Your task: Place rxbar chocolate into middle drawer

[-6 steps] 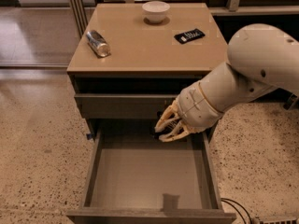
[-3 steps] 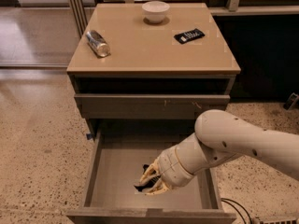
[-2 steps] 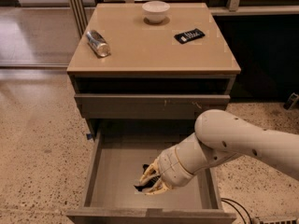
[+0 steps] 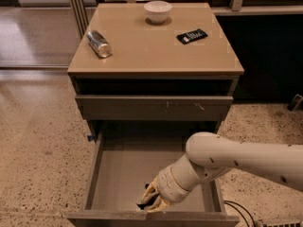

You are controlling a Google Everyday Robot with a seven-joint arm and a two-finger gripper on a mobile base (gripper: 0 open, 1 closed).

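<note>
Two fingers (image 4: 150,192) of the gripper (image 4: 152,200) pinch the rxbar chocolate (image 4: 143,204) low inside the middle drawer (image 4: 123,169).

High frontal camera looks down (end effector (image 4: 150,200) in middle drawer (image 4: 127,168)).

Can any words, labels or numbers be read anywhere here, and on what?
Nothing reads clearly.
Dark bar on the cabinet top: white lettering, too blurred to read.
Silver can: no legible label.
White bowl: plain.
rxbar chocolate, the dark item at the gripper, low in the open middle drawer: print too small to read.
</note>
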